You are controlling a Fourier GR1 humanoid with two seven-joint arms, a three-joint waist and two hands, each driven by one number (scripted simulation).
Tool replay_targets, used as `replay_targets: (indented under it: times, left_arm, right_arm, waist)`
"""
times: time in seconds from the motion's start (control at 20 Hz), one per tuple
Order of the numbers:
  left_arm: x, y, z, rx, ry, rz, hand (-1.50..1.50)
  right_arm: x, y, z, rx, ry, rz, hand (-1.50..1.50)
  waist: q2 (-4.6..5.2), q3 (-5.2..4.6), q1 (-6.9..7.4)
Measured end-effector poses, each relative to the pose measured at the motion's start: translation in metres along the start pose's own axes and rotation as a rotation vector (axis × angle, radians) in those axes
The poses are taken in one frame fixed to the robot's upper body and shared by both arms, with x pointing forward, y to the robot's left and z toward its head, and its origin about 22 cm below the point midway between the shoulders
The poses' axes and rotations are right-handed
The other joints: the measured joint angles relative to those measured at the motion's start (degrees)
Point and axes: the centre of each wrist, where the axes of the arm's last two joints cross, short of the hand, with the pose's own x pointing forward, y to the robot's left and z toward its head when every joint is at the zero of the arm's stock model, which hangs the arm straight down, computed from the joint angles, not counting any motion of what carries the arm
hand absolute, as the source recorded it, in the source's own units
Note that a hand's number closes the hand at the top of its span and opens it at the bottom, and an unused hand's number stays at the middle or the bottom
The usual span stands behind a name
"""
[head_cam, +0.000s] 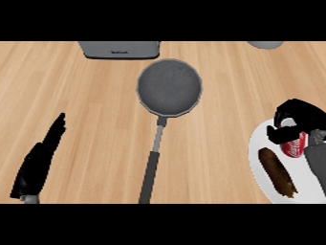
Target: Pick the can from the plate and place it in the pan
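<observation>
- Right hand (297,118) curls around the red can (294,145) on the white plate (258,143)
- Left hand (42,160) rests with fingers straight
- Grey pan (169,86) sits mid-counter

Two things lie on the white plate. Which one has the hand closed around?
The red can: the right hand curls round it. The brown item beside it lies untouched.

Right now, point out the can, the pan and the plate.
can (294,146), head view, on its red side under the right hand.
pan (169,87), head view, middle of its grey bowl.
plate (258,143), head view, bare white rim at its left edge.
</observation>
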Motion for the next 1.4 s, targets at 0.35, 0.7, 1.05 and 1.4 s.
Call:
replay_targets:
  times: [0.35,0.7,1.05,1.4]
  left_arm:
    - [0.004,0.004,0.0,-0.003,-0.004,-0.004,0.0]
    - [0.009,0.007,-0.003,-0.01,-0.002,-0.004,0.0]
    - [0.011,0.006,-0.002,-0.02,-0.014,-0.008,0.0]
    - [0.02,0.002,-0.002,-0.033,-0.023,-0.005,0.0]
  right_arm:
    - [0.027,-0.044,0.025,-0.465,-0.21,-0.009,1.5]
    - [0.085,-0.064,0.033,-0.667,-0.41,-0.055,1.5]
    - [0.157,-0.074,0.024,-0.617,-0.525,-0.165,1.5]
    - [0.217,-0.053,0.002,-0.505,-0.554,-0.265,1.5]
  waist:
    - [-0.06,0.13,0.07]
    - [0.1,0.09,0.47]
    - [0.28,0.08,1.02]
    - [0.62,0.08,1.8]
